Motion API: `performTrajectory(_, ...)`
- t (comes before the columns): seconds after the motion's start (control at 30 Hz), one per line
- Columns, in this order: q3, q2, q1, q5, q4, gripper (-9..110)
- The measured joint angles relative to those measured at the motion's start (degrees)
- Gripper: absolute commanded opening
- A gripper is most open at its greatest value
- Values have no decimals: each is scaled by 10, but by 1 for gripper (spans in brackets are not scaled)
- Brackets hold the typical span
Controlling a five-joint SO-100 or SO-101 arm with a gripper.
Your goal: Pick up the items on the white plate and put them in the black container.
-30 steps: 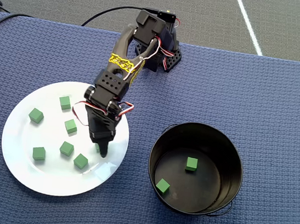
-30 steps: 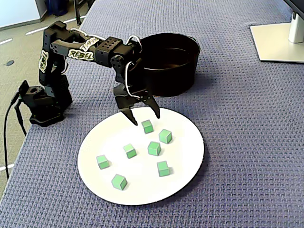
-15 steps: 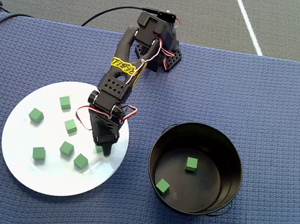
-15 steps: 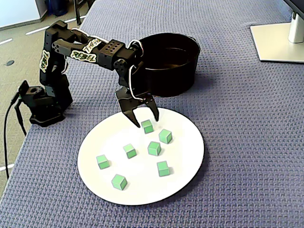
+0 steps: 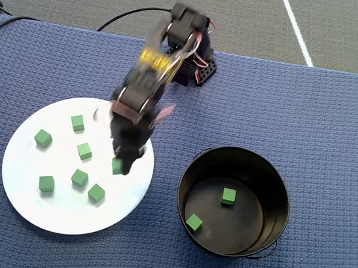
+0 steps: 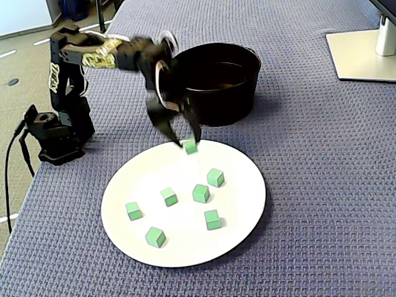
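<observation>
Round black metal pot (image 5: 277, 187) with tall walls: two small bright green cubes inside on the shiny floor, one near the middle (image 5: 228, 195), one toward the lower left wall (image 5: 194, 222) in the overhead view. Pot shows in the fixed view (image 6: 238, 93) too, interior contents hidden there.

Large round glossy white plate (image 5: 20, 189): six green cubes lying on it, loosely spread over the left and centre (image 6: 200, 193). Right part of the plate bare.

Claw (image 6: 187, 144) of the black arm is motion-blurred, jaws narrow and closed on a seventh green cube (image 6: 190, 146). In the fixed view that cube sits at the plate's far edge, apparently lifted just off it; in the overhead view (image 5: 117, 166) it's over the plate's right part.

Room: plate and pot stand near each other, not touching, with a strip of blue woven worktop (image 5: 340, 115) between. Pot mouth unobstructed. Worktop right of the pot is open. A pale monitor base (image 6: 362, 55) sits at the far right corner in the fixed view, well apart from both.
</observation>
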Motion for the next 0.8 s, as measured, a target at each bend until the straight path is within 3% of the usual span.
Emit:
performTrajectory(0.2, -170, 115, -236, -11, 66, 0)
performTrajectory(0.3, -155, 105, -346, -25, 39, 0)
performTrajectory(0.53, 53, 15, -356, -12, -89, 0)
performTrajectory(0.57, 69, 14, -352, -6, -98, 2)
performTrajectory(0.6, 83, 15, -347, 1, -110, 15)
performTrajectory(0.67, 98, 14, -348, 15, -126, 28)
performTrajectory(0.8, 90, 40, -342, 48, -100, 38)
